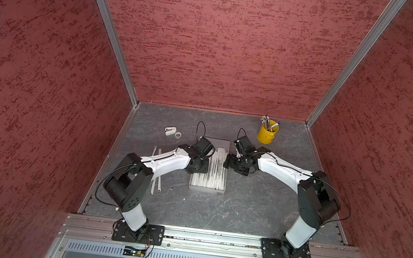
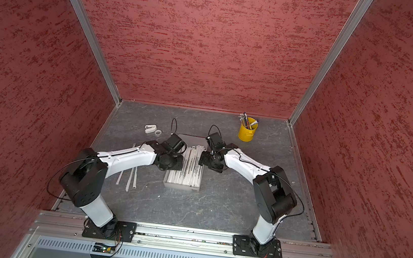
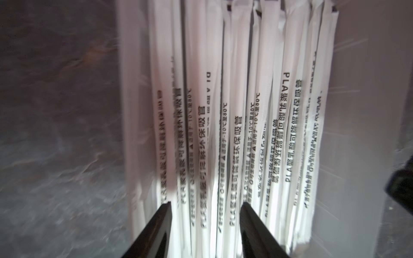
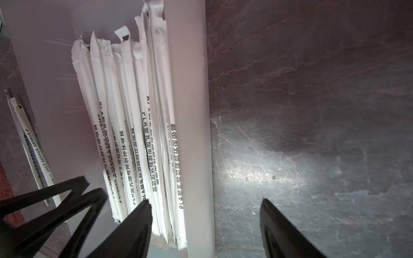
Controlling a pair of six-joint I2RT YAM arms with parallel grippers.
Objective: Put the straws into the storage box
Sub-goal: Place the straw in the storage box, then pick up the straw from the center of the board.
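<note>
The storage box [image 1: 206, 189], a shallow rectangular tray of translucent whitish-grey plastic with smooth straight walls, sits mid-tabletop between the two arms. In both top views it holds a packed layer of straws [image 2: 191, 167] lying lengthwise. Up close the straws [image 3: 234, 111] are thin sticks in matte white paper sleeves, crimped and slightly frayed at the ends, with rows of small black print along them (several overlap at slight angles). The right wrist view shows them bunched against one long wall, leaving bare box floor on the other side. A few loose straws [image 2: 129, 180] lie on the tabletop [image 1: 259, 194] outside the box, beside the left arm and partly hidden beneath it. The left pincer [image 3: 205, 204] hangs low over the straws in the box, its black tapered fingers apart with nothing clamped between them. The right pincer [image 4: 205, 201] is spread wide and empty, straddling a long wall of the box, with one finger over the straws and the other over bare tabletop. The tabletop is dark grey with pale marble-like veins and a dull sheen. Near the far right corner stands a yellow round cup [image 1: 266, 136] holding upright pens [image 1: 266, 122]. Toward the far left lie a small tape roll [image 1: 178, 135] and a small white object [image 1: 170, 130], close together.
</note>
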